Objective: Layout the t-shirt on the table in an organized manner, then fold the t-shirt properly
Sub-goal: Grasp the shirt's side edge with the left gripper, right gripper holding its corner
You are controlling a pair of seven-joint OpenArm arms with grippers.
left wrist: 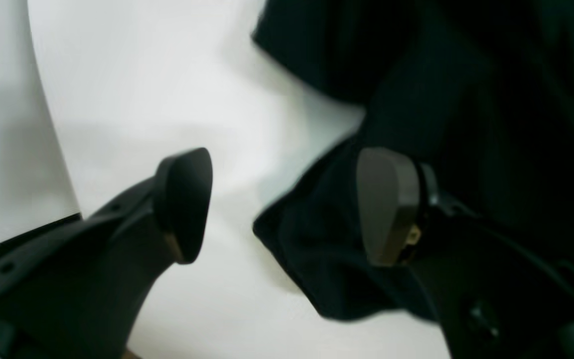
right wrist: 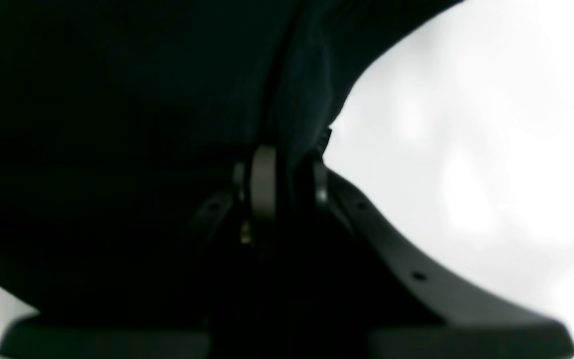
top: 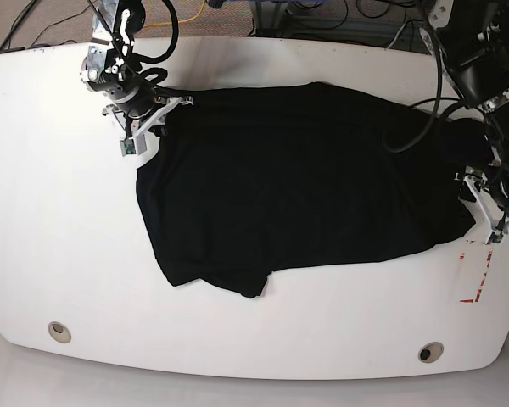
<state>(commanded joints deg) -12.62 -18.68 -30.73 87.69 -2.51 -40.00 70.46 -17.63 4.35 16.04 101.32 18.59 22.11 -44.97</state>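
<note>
The black t-shirt (top: 297, 186) lies spread across the middle of the white table (top: 59, 212), with a folded-under corner at its front edge. At the shirt's far left corner, my right gripper (top: 155, 112) is shut on the cloth. The right wrist view shows dark t-shirt (right wrist: 117, 99) fabric pinched between the closed fingers (right wrist: 264, 182). My left gripper (top: 485, 210) stands open at the shirt's right edge. In the left wrist view a bunched edge of t-shirt (left wrist: 312, 249) sits against the right finger (left wrist: 386, 207), and the other finger (left wrist: 185, 204) is over bare table (left wrist: 167, 75).
Two round metal grommet holes (top: 59, 331) (top: 430, 351) sit near the table's front edge. Red tape marks (top: 475, 275) lie at the front right. Cables (top: 322, 17) run behind the table's back edge. The left arm's cable (top: 424, 102) loops over the shirt's right part.
</note>
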